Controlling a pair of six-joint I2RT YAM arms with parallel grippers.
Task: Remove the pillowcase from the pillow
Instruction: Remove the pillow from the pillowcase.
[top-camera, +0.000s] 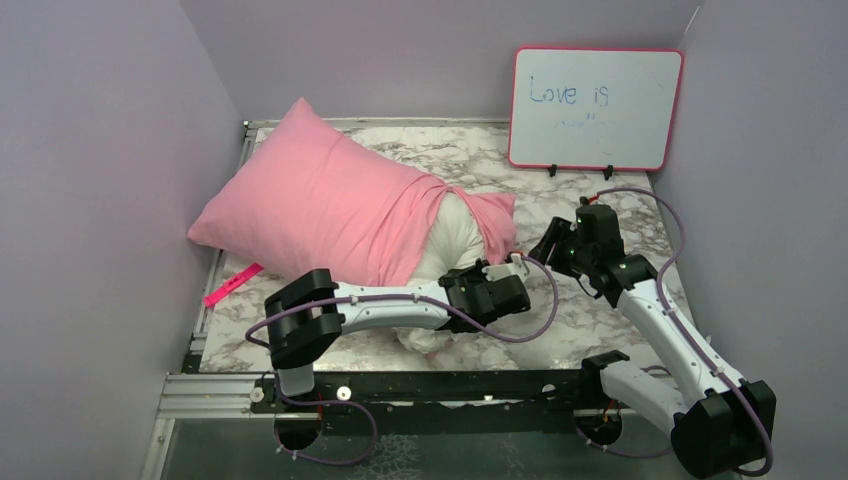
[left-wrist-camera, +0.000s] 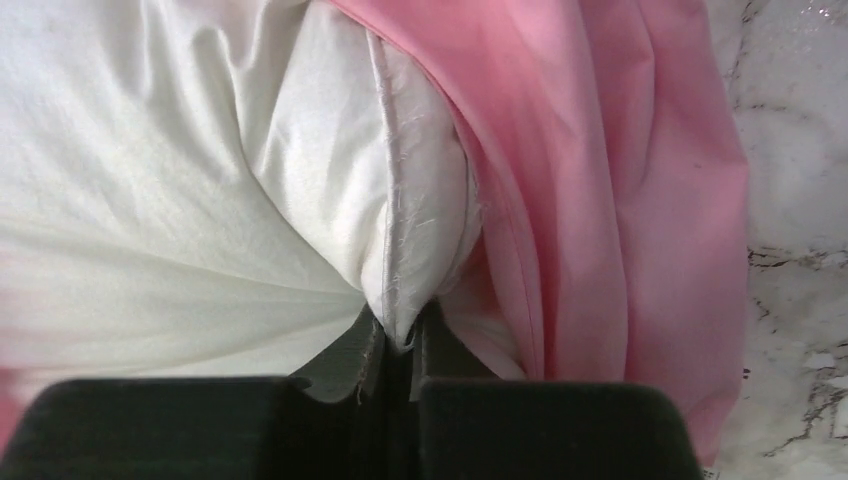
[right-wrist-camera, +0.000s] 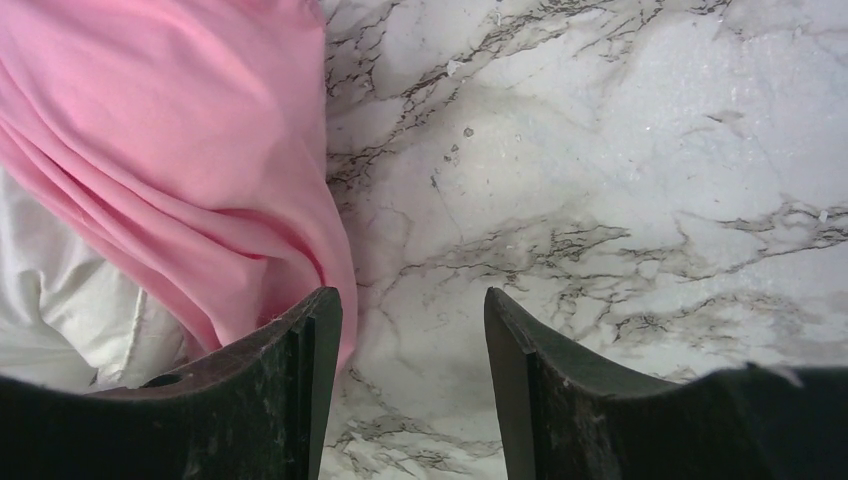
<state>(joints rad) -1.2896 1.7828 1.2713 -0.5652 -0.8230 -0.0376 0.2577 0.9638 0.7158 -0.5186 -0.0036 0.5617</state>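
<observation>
The pink pillowcase (top-camera: 320, 205) covers most of the white pillow (top-camera: 455, 235), whose near end sticks out of the cover's open mouth. My left gripper (top-camera: 505, 285) is shut on the pillow's seamed corner (left-wrist-camera: 400, 300), with pink cover folds (left-wrist-camera: 620, 220) just to its right. My right gripper (top-camera: 548, 250) is open and empty, well above the marble table beside the cover's loose edge (right-wrist-camera: 200, 170). The left finger (right-wrist-camera: 300, 350) sits at that pink edge without gripping it. A bit of white pillow (right-wrist-camera: 60, 310) shows under the pink fabric.
A whiteboard (top-camera: 595, 107) with a red frame stands at the back right. A pink strip (top-camera: 232, 284) lies at the table's left edge. Lilac walls close in the left, back and right. Bare marble (right-wrist-camera: 620, 180) lies ahead of the right gripper.
</observation>
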